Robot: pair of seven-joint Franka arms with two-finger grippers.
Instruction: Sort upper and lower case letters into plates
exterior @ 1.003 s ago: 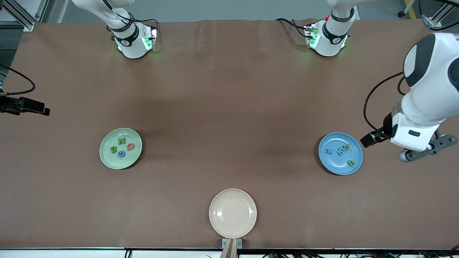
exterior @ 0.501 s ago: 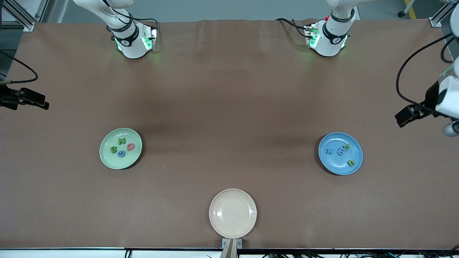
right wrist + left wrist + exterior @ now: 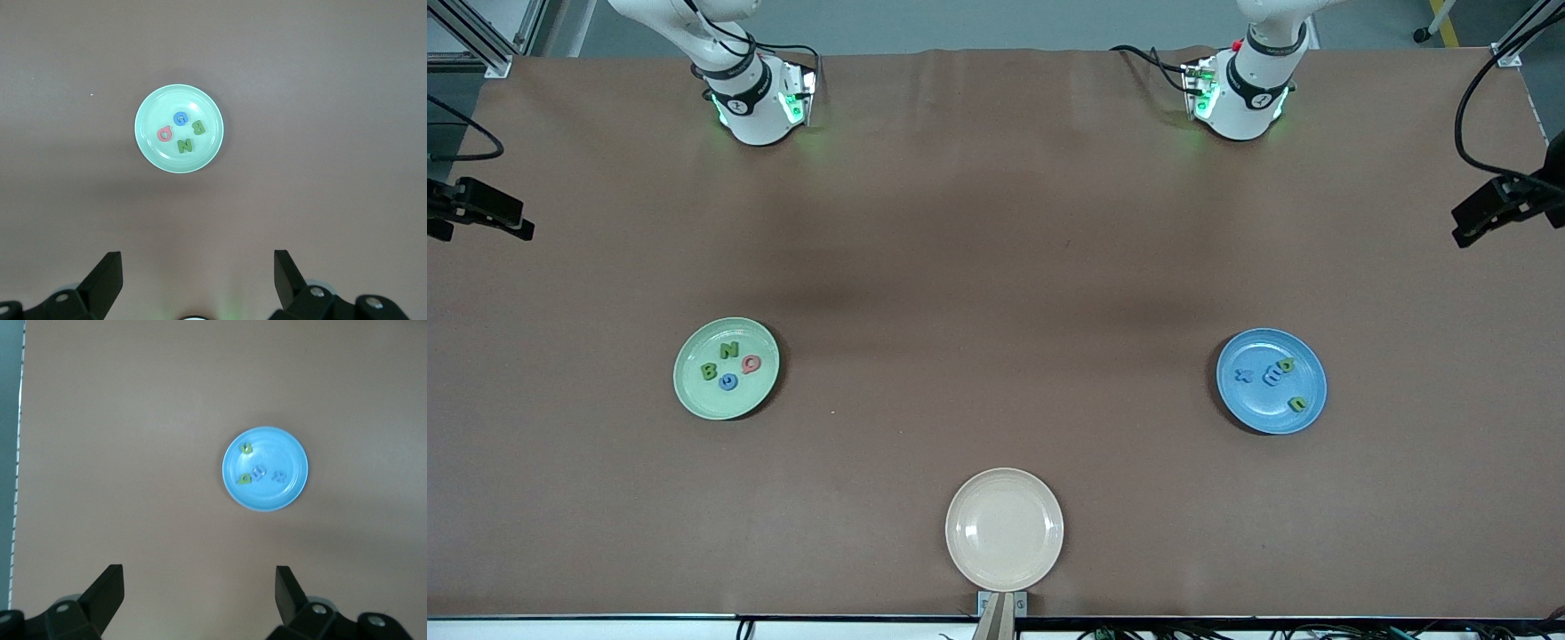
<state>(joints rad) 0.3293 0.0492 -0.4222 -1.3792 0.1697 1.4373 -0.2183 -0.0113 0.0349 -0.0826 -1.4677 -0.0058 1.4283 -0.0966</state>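
A: What has changed?
B: The left pincer (image 3: pixel 197 597) has been drawn back off the blue plate (image 3: pixel 1272 380) to the desk's edge, jaws apart; the right pincer (image 3: pixel 198 277) is parked likewise.
A: And the letters?
B: Four lie in the blue plate, four in the green plate (image 3: pixel 727 368). Sorting is judged done.

High front camera faces the bases; wrist cameras look down from high up.

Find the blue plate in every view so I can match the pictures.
Front view: the blue plate lies toward the left arm's end of the table, four small letters in it.
Left wrist view: the same plate shows above the open left pincer.
Right wrist view: not in it.
Shared landmark: the brown table.
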